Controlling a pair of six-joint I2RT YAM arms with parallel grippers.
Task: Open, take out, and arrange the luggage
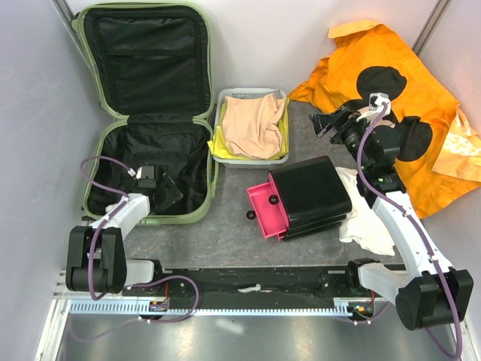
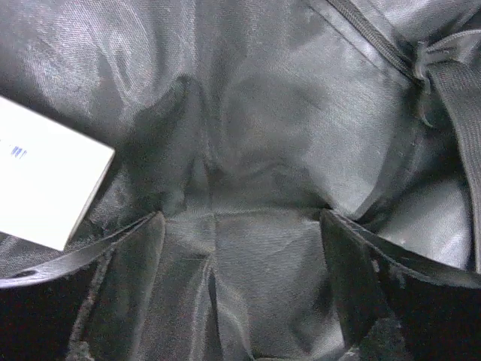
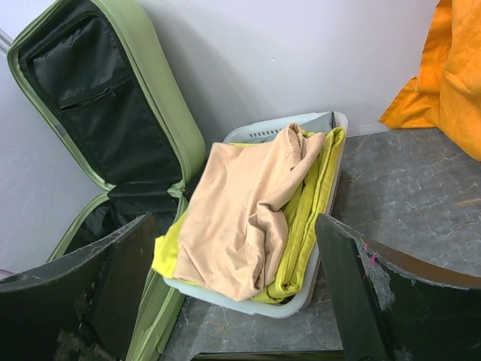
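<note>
The pale green luggage (image 1: pixel 197 180) lies open at the left, its lid (image 1: pixel 143 60) leaning on the back wall and its black lining showing. My left gripper (image 1: pixel 161 186) is down inside the lower half, open, with only lining between its fingers. The left wrist view shows my left gripper (image 2: pixel 239 226) over creased black fabric, a white card (image 2: pixel 45 180) at the left and a black strap (image 2: pixel 458 90) at the right. My right gripper (image 1: pixel 327 120) hangs open right of the basket, holding nothing. In its own view my right gripper (image 3: pixel 234 226) faces the basket.
A white basket (image 1: pixel 222 105) (image 3: pixel 331 256) next to the luggage holds a beige garment (image 3: pixel 248 203) over yellow cloth (image 3: pixel 308 218). A black box (image 1: pixel 312 192) with its pink drawer (image 1: pixel 264 210) pulled out sits mid-table, against a white cloth (image 1: pixel 368 222). Orange fabric (image 1: pixel 406 60) fills the back right corner.
</note>
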